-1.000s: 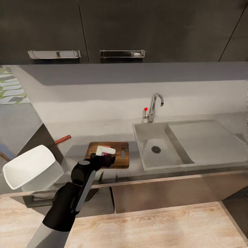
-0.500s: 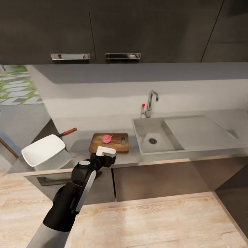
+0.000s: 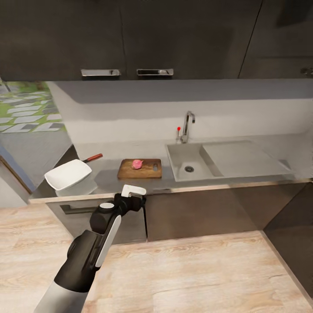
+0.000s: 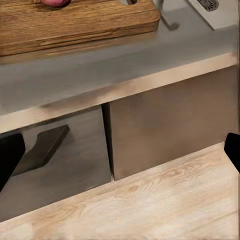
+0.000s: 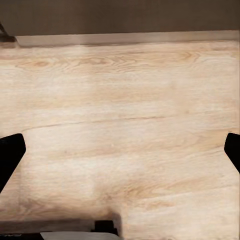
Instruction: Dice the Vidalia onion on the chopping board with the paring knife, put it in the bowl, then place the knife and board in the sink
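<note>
With the base backed off, the onion point(image 3: 137, 163) lies undiced on the chopping board point(image 3: 140, 169), twelve o'clock of the empty, spread-open left gripper point(image 3: 132, 196); right gripper's point(image 5: 120, 150) fingers likewise spread.

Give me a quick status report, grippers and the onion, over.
Left gripper open, empty, short of the countertop. Right gripper open over the floor. Onion on the chopping board, sink empty. Path clear.

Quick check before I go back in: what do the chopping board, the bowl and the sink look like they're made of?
The chopping board looks like wood: brown, with grain lines plain in the left wrist view, matte finish. The bowl looks like glazed ceramic or glossy plastic: plain white with soft highlights; I cannot tell which. The sink looks like matte grey stone composite or brushed metal, without sharp reflections.
</note>
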Motion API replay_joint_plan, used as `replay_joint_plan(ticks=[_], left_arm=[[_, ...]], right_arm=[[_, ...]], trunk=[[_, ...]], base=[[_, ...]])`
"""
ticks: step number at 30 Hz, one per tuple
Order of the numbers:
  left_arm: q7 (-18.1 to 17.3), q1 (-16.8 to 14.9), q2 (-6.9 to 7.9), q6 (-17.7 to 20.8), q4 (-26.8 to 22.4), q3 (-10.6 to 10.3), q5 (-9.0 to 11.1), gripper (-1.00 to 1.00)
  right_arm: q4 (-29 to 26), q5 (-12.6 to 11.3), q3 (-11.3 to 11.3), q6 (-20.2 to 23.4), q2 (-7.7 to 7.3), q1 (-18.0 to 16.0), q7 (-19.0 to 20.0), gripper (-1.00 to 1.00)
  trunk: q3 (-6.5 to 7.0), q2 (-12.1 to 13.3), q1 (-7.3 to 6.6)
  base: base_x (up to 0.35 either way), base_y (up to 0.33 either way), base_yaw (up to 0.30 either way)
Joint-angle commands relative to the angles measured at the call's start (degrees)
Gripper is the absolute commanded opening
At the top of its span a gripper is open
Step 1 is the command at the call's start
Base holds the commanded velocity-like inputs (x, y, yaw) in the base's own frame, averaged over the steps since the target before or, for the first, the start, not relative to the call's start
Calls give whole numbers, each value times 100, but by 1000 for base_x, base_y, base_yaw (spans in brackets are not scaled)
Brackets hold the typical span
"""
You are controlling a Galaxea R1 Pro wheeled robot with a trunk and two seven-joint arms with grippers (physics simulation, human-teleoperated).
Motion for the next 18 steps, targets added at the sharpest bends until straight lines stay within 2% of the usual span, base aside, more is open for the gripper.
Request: replay_joint_plan(ticks=[1, 5, 14, 15, 18], left_arm=[[48, -4, 3, 26, -4, -10, 35, 100], [44, 35, 5, 20, -7, -12, 41, 100], [20, 542, 43, -23, -14, -16, 51, 100], [3, 710, 79, -40, -18, -14, 49, 100], [-1, 911, 139, -258, -24, -14, 47, 100]], right_arm=[[2, 60, -29, -15, 4, -4, -28, 100], [2, 60, -29, -14, 0, -2, -28, 100], [2, 60, -29, -13, -5, -1, -36, 100], [2, 60, -29, -13, -4, -2, -37, 100], [2, 60, -31, -13, -5, -3, -37, 100]], trunk=[[-11, -12, 0], [-10, -12, 0], [-10, -12, 0], [-10, -12, 0], [-10, -12, 0]], base=[[-210, 0, 0], [-100, 0, 0], [-9, 0, 0], [0, 0, 0], [0, 0, 0]])
